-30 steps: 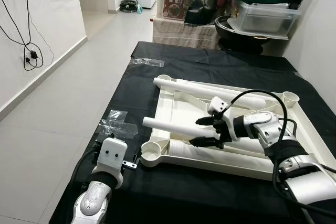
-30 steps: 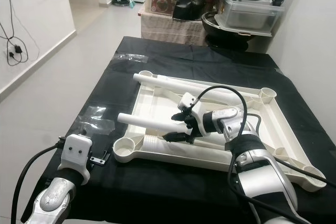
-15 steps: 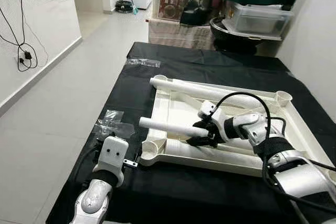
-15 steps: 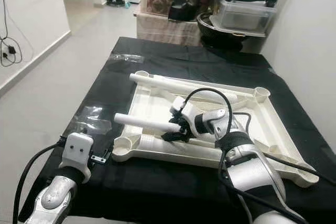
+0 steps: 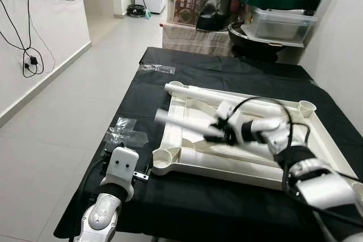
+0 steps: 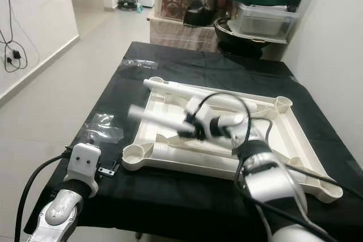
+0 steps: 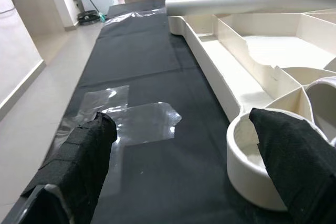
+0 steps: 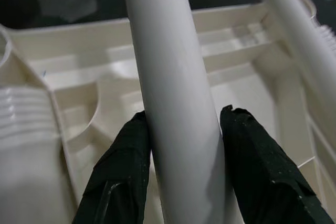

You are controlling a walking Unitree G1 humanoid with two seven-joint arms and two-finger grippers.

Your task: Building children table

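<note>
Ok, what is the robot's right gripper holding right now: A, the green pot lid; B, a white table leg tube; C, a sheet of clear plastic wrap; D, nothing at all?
B: in the right wrist view the right gripper has its two black fingers closed on either side of a white table leg, above the upturned white tabletop.

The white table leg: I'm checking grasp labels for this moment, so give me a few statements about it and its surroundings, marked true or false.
1. The right gripper has its fingers closed on the white table leg. True.
2. The upturned tabletop lies on bare wood. False: it lies on a black cloth.
3. The left gripper holds a leg. False: its fingers are open and hold nothing.
4. Clear plastic wrapping lies on the cloth, left of the tabletop. True.
</note>
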